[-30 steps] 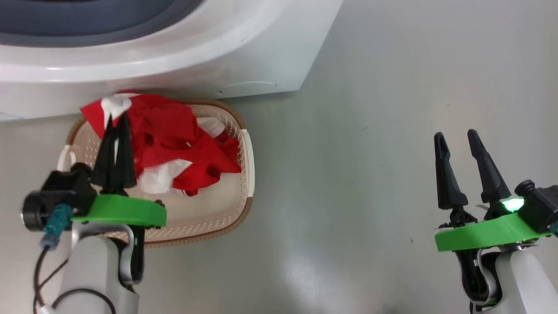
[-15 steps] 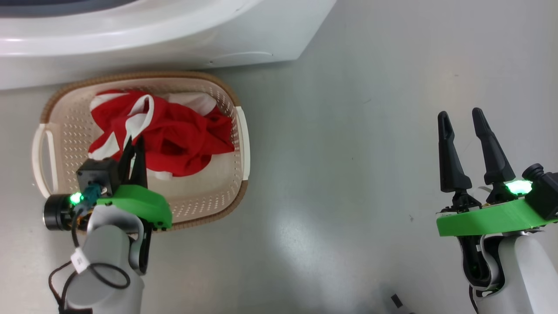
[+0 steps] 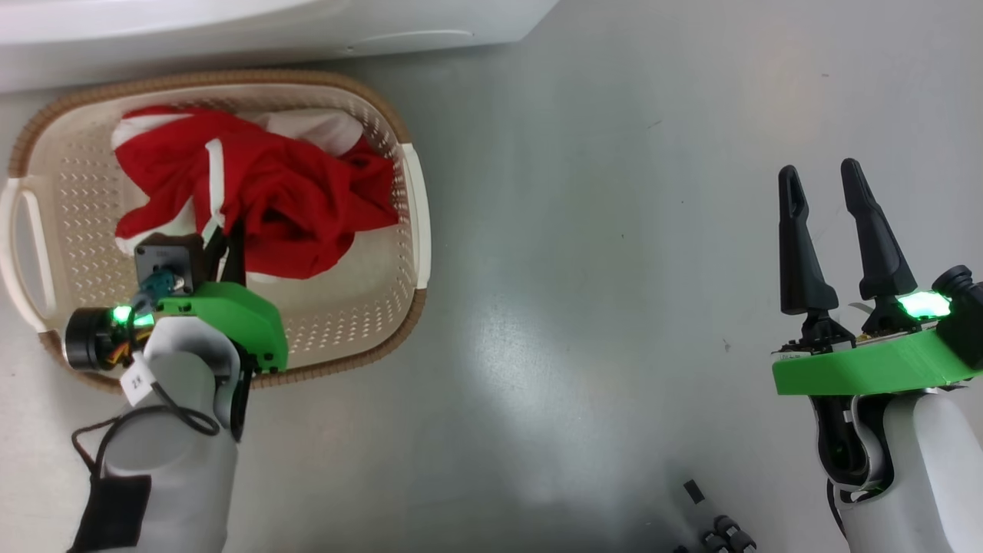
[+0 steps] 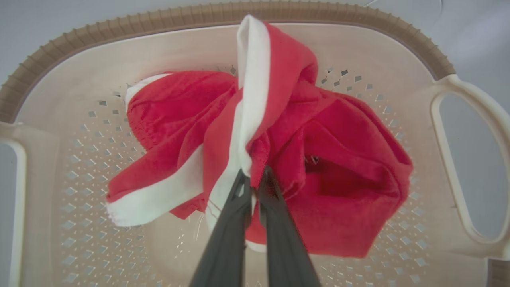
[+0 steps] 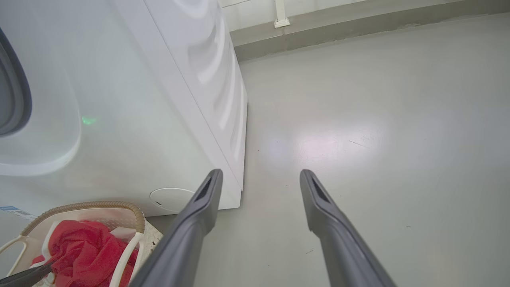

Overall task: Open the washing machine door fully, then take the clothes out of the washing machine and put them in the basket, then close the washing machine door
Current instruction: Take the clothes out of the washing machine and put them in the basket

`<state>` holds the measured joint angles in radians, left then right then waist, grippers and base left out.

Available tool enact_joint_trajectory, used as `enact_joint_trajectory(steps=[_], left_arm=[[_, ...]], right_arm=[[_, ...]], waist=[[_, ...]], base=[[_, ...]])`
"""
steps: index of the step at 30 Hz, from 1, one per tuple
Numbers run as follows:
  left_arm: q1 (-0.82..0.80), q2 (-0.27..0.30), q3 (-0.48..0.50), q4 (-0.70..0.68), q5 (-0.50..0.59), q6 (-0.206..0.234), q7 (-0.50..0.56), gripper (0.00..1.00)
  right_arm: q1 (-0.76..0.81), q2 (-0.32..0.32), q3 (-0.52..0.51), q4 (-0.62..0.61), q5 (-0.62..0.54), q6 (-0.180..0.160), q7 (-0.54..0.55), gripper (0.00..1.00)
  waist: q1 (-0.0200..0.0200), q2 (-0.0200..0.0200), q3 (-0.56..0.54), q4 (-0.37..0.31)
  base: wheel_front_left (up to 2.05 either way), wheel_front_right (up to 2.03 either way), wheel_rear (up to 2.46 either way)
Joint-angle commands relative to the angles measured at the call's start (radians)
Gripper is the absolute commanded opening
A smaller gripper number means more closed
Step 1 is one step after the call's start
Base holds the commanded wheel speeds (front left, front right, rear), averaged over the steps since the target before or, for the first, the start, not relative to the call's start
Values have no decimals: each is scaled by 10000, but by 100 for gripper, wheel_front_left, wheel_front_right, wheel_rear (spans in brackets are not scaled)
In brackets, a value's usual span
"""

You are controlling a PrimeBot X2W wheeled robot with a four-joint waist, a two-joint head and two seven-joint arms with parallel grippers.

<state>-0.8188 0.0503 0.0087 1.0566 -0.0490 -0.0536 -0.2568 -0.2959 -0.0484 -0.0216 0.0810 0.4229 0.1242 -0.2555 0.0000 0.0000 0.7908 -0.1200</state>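
Clothes (image 4: 279, 159) are pinched by the left gripper (image 4: 254, 175). Its two dark fingers are pressed together on a fold of red cloth with a white strip. The red pile is found inside the basket (image 3: 230, 76), on its bottom. It is nearer the long edge beside the washing machine (image 5: 139, 99), and it reaches the right short edge. The bottom by the near long edge is bare. The right gripper (image 3: 820, 173) is held over the floor (image 3: 584, 307), well apart from the basket. Its fingers are spread wide, and nothing is between them.

The step in hand is judged to be the letting go. It would be done well if the fingers were opened low, over the middle of the basket. That way every bit of cloth would fall inside the rim. Then the gripper should be lifted straight up, so that no fold is caught and dragged out over an edge.

The pile is stretched along the basket's long side, from the far left corner toward the right edge. The white strip is pointed from the fingertips toward the far long edge.
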Motion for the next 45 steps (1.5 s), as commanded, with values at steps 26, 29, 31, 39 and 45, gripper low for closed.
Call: enact_joint_trajectory(steps=[26,29,31,39,45], left_arm=[[901,269,542,-736,-445,-118,-49,100],[1220,259,642,-1190,-470,-184,-49,100],[1446,246,705,-1508,-475,-225,-49,100],[2448,157,1039,-2755,-588,-457,-49,100],[3120,106,1202,-3662,-569,-580,-49,100]], right_arm=[[196,-18,238,164,-140,65,-63,100],[281,-18,267,243,-185,65,-63,100],[348,-18,282,291,-211,65,-63,100],[726,-18,343,492,-291,65,-63,100],[1001,-18,378,598,-326,65,-63,100]], waist=[[0,0,-1390,238],[0,0,-1771,242],[0,0,-2033,248],[0,0,-3182,242],[0,0,-3814,270]], base=[[0,0,0],[0,0,0],[0,0,0],[0,0,0],[0,0,0]])
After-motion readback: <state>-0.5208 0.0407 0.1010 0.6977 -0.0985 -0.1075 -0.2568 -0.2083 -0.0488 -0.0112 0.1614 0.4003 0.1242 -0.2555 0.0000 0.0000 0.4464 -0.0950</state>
